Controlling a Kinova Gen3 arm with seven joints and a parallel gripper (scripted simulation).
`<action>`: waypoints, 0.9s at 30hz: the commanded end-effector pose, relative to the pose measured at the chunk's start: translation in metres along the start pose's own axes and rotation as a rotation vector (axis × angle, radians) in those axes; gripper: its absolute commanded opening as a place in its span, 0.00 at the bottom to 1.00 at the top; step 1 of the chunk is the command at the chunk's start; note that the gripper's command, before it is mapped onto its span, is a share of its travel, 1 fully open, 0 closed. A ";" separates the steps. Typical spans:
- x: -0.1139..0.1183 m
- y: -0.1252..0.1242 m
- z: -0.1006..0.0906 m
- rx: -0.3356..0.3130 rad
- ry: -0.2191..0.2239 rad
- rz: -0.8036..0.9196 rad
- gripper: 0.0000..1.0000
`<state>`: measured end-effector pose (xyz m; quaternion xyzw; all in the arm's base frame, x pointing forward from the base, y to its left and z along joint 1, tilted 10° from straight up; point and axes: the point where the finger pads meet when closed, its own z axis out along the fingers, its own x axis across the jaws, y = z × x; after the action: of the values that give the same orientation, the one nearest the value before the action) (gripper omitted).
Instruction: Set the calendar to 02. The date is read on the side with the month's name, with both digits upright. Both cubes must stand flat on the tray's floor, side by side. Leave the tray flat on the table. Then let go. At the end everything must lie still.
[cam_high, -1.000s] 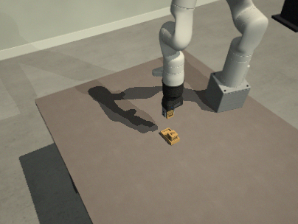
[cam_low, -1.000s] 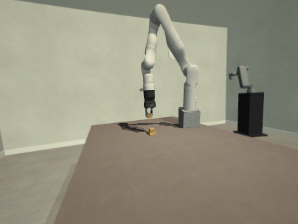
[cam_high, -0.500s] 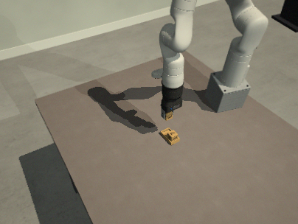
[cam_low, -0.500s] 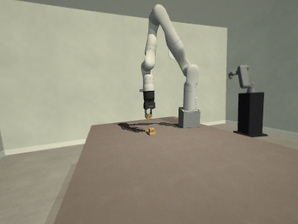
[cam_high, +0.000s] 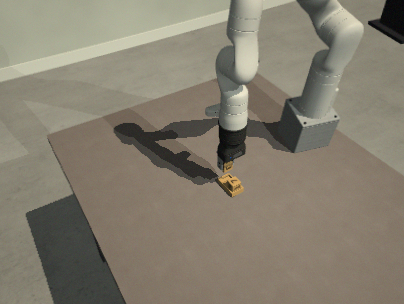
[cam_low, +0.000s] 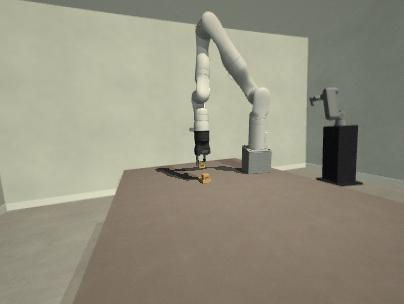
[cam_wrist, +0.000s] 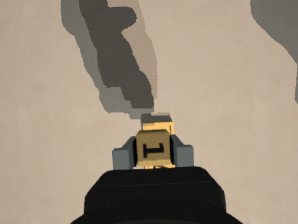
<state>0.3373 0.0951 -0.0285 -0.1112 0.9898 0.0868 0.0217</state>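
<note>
Carried a cube (cam_wrist: 153, 148) pinched in the gripper (cam_high: 229, 164), face marked 1 toward the wrist camera, just above the tray (cam_high: 231, 185) on the table (cam_high: 250, 240). Second cube apparently seated there. Next: lower squarely into the free slot.

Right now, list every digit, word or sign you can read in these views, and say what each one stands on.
"1": on the face of the yellow cube held in the hand, seen lying sideways in the wrist view.
A dark digit on the top of the cube in the calendar tray on the table: too small to read for certain.
The month's name on the tray: not readable in any view.
</note>
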 end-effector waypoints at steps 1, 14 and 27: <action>0.005 0.002 0.014 -0.002 0.012 0.000 0.60; 0.005 0.001 0.023 -0.001 0.015 0.003 0.60; 0.005 0.001 0.023 -0.001 0.015 0.002 0.60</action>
<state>0.3305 0.0991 -0.0506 -0.1136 0.9897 0.0866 0.0120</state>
